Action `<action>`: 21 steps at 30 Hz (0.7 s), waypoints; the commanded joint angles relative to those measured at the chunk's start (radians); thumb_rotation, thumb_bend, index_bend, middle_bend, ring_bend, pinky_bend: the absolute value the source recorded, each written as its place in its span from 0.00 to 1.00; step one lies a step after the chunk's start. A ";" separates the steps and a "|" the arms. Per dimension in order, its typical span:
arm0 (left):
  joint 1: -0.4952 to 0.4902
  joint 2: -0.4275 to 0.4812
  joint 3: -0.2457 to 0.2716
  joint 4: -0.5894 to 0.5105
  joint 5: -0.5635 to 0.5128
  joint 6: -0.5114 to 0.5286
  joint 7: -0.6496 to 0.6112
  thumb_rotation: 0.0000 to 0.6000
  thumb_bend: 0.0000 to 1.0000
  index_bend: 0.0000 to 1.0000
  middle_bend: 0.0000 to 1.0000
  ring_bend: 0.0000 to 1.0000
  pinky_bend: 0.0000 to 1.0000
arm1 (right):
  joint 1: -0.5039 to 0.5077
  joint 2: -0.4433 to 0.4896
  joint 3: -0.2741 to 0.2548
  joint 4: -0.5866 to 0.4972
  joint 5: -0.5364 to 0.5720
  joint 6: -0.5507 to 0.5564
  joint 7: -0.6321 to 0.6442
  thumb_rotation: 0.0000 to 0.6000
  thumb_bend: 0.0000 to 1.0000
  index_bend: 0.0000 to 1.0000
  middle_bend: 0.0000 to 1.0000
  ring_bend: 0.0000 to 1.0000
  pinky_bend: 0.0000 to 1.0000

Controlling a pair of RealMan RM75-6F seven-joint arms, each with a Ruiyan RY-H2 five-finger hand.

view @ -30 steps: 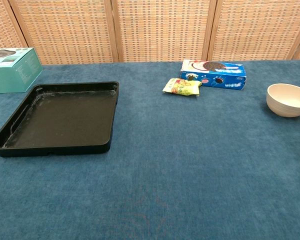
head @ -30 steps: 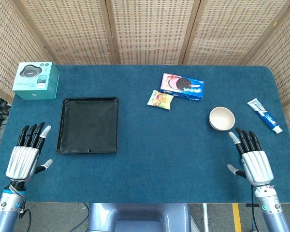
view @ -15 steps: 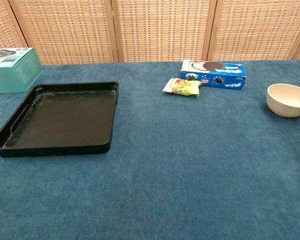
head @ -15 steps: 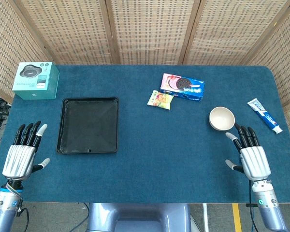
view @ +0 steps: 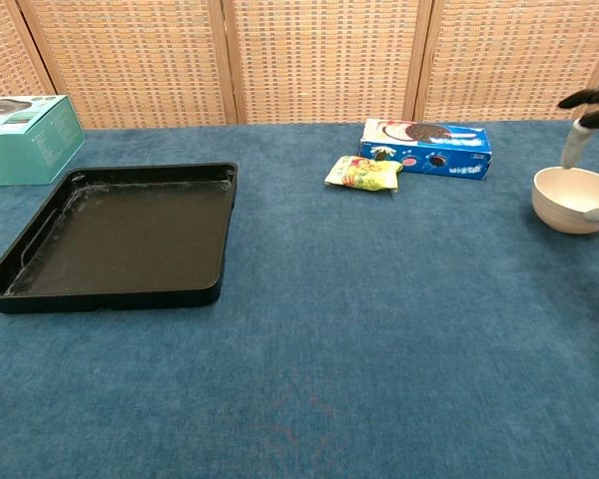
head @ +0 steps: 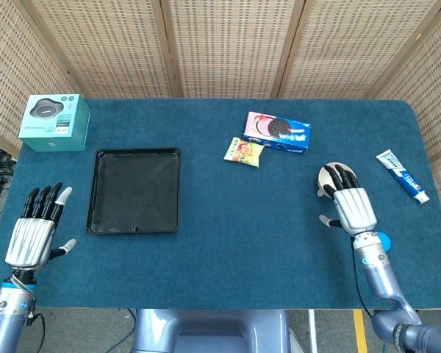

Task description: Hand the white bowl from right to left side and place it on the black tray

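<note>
The job is at its first step: reaching for the bowl [head: 331, 181], which sits on the blue table [head: 228, 243] at the right of the head view, well apart from the black tray [head: 135, 190] at the left. The right hand [head: 348, 200] hangs over the bowl with its fingers spread and the dark fingertips above the rim; nothing is gripped yet, as far as I can judge. The left hand [head: 33, 229] waits at the lower left of the frame, beside the tray, fingers spread and holding nothing.

Next, the right hand probably needs to close on the rim and lift, then carry the bowl toward the middle, where the left hand can take it (the tray lies on the left hand's side).

In the head view the right hand covers much of the bowl, so whether any finger touches the rim cannot be told. The chest view cuts the right hand off at the right edge: only a few fingertips show, above and beside the bowl. The left hand is absent from that view.
</note>
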 commanded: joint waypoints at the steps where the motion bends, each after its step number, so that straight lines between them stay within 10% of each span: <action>1: -0.002 0.000 -0.001 0.003 -0.006 -0.004 -0.003 1.00 0.12 0.00 0.00 0.00 0.00 | 0.053 -0.056 0.014 0.082 0.049 -0.074 0.002 1.00 0.23 0.49 0.17 0.03 0.18; 21: -0.018 -0.010 -0.008 0.019 -0.039 -0.030 0.001 1.00 0.12 0.00 0.00 0.00 0.00 | 0.128 -0.172 0.021 0.398 0.152 -0.216 0.063 1.00 0.36 0.51 0.18 0.03 0.19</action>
